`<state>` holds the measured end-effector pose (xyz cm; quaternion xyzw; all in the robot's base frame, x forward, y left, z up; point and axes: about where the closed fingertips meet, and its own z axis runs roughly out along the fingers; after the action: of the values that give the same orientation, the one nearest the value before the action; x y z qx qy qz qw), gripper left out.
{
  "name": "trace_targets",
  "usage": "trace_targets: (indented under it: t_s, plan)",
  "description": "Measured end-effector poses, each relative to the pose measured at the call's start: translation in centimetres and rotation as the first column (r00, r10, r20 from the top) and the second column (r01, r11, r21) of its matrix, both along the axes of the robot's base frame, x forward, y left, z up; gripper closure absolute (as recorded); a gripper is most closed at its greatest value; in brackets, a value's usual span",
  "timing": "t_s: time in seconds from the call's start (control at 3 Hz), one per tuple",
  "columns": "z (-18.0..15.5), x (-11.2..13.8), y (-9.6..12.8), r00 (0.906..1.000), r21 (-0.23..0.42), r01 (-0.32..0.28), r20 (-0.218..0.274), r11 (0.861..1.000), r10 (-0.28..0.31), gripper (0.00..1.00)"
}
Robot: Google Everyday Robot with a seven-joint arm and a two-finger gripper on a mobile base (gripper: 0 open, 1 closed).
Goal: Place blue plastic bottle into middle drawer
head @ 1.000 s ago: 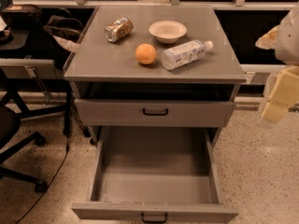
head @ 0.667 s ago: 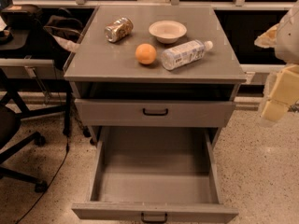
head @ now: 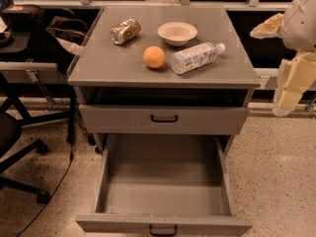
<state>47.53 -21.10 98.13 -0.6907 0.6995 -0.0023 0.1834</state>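
Only the arm has moved since the earlier frames; bottle and drawer sit where they were. The blue plastic bottle (head: 195,58) lies on its side on the grey cabinet top (head: 113,68), cap pointing right and back, not yet touched. The orange (head: 154,57) sits just beside its base end, with the white bowl (head: 177,32) close behind and a dented drink can (head: 125,31) further left.

The middle drawer (head: 165,191) is pulled out below, its floor bare, under the upper drawer (head: 207,120). The gripper (head: 289,90) hangs well off to the right of the cabinet, holding nothing; it is open.

Likely trouble: a round bottle on a smooth top may roll from an off-centre grasp. A reach from the right could also nudge the orange, which might roll off. On the way down, the bottle could clip the upper drawer's front.
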Motion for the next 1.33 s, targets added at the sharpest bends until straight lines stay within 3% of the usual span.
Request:
trace_targets:
  t_s: [0.33,0.67,1.0,1.33]
  plan:
    - [0.1,3.3,-0.2,0.9980,0.048,-0.060,0.025,0.997,0.059,0.00]
    - [0.1,3.3,-0.2,0.9980,0.049,-0.059,0.026,0.997,0.058,0.00]
    - [-0.4,3.6,-0.4,0.9982,0.102,-0.053,0.034,0.993,0.050,0.00]
    - [-0.9,5.4,-0.8,0.9910,0.178,-0.127,0.064,0.976,0.117,0.00]
